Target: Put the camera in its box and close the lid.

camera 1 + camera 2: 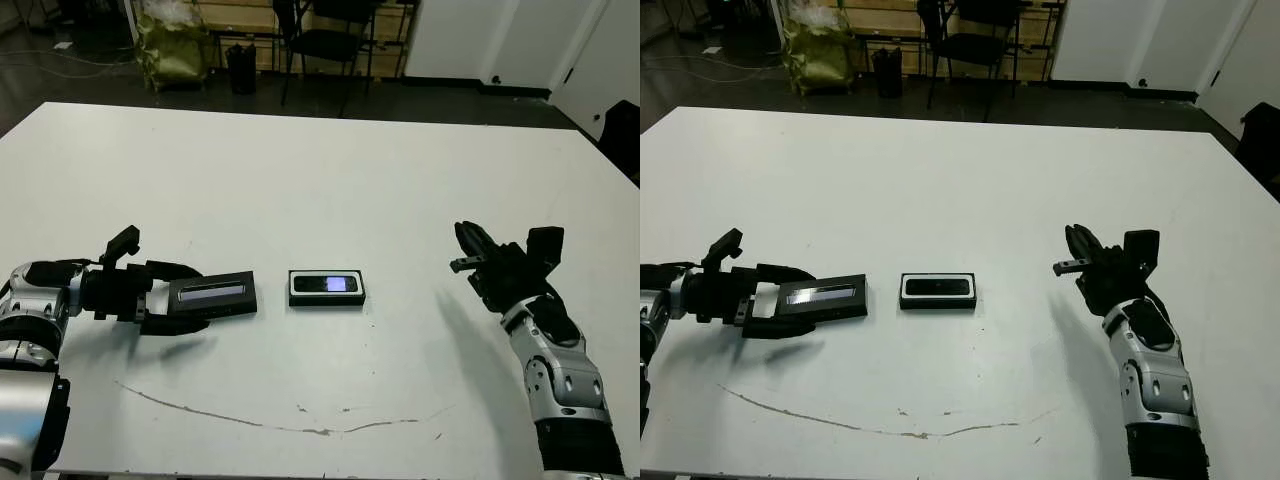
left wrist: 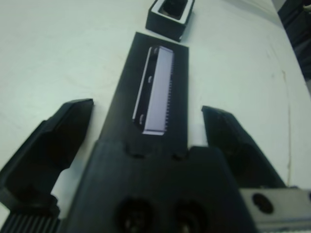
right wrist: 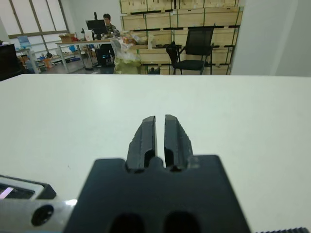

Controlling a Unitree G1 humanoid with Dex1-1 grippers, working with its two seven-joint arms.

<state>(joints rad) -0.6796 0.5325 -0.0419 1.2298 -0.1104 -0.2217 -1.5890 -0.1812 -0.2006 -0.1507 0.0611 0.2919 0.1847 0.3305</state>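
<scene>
Where the white table (image 1: 320,170) fills the head views, its surface is matte and bare apart from a thin brownish scuff line (image 1: 250,420) curving along the near edge. Beyond the far edge lie a dark floor, a black chair (image 1: 335,40), a yellow-green bag (image 1: 172,45) and stacked wooden crates; the right wrist view adds one person seated at a far desk. On the table I count one box (image 1: 327,288), one camera (image 1: 328,284) lying inside it, and one lid (image 1: 212,296). The lid lies flat just left of the box, apart from it, pale strip up. Two grippers show. The left gripper (image 2: 146,128) has its fingers (image 2: 58,138) spread wide on either side of the lid's near end, seemingly not pressing it. The right gripper (image 3: 160,133) hovers well right of the box, fingers nearly together, holding nothing.
</scene>
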